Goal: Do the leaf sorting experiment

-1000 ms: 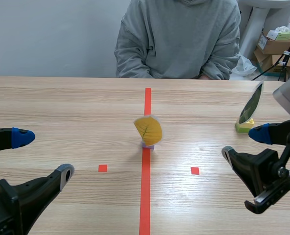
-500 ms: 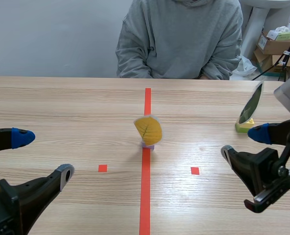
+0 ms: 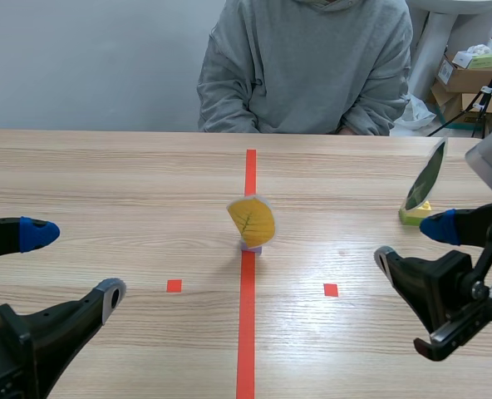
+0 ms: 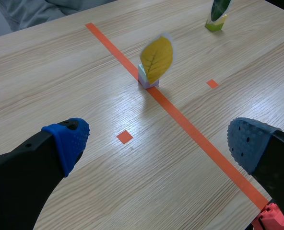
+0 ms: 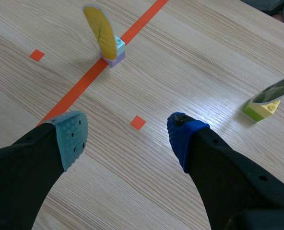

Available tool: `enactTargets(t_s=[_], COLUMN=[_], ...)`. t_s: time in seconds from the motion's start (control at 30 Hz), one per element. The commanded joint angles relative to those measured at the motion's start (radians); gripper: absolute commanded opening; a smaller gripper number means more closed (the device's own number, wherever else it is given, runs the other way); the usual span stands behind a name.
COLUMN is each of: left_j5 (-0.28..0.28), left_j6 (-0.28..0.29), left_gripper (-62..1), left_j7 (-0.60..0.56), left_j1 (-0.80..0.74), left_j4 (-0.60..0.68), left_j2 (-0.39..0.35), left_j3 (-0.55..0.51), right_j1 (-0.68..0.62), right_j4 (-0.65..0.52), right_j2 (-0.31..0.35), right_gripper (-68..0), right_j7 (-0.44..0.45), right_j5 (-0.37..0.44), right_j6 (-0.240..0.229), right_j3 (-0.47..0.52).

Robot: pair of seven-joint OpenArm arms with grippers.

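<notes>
On the centre line [image 3: 248, 332] the yellow leaf [image 3: 252, 220] stands upright, 3 o'clock from the left gripper [image 4: 156, 143], 9 o'clock from the right gripper [image 5: 127, 134]; both with fingers apart, seemingly equally near

Light wooden desk [image 3: 105, 174] against a plain grey wall [image 3: 80, 58].
Cardboard boxes [image 3: 470, 79] sit stacked in the far right corner, beside a white post [image 3: 433, 37]; the light is even.

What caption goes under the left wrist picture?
Open left gripper faces a yellow leaf standing on the orange tape line.
</notes>
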State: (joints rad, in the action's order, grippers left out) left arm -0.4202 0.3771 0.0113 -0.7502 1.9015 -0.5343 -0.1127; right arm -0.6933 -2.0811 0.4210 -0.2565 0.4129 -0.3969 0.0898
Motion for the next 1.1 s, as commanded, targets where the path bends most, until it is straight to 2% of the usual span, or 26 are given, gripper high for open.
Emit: enactTargets(t_s=[0.0, 0.53, 0.77, 1.07], left_j5=[-0.006, -0.006, -0.006, -0.006], left_j6=[0.002, 0.002, 0.002, 0.002], left_gripper=[0.8, 0.8, 0.8, 0.8], left_j7=[-0.011, -0.01, -0.01, -0.01], left_j1=[0.0, 0.0, 0.0, 0.0], left_j4=[0.019, 0.019, 0.019, 0.019], left_j2=[0.008, 0.008, 0.007, 0.007], left_j3=[-0.006, -0.006, -0.006, -0.006], right_j1=[0.003, 0.003, 0.003, 0.004], right_j4=[-0.001, -0.001, -0.001, -0.001], right_j2=[0.0, 0.0, 0.0, 0.0], right_gripper=[-32.4, -32.4, -32.4, -32.4], right_j7=[0.01, 0.006, -0.037, -0.037], right_j5=[0.01, 0.006, 0.007, 0.007], right_j6=[0.006, 0.007, 0.007, 0.007], right_j3=[0.001, 0.001, 0.001, 0.001])
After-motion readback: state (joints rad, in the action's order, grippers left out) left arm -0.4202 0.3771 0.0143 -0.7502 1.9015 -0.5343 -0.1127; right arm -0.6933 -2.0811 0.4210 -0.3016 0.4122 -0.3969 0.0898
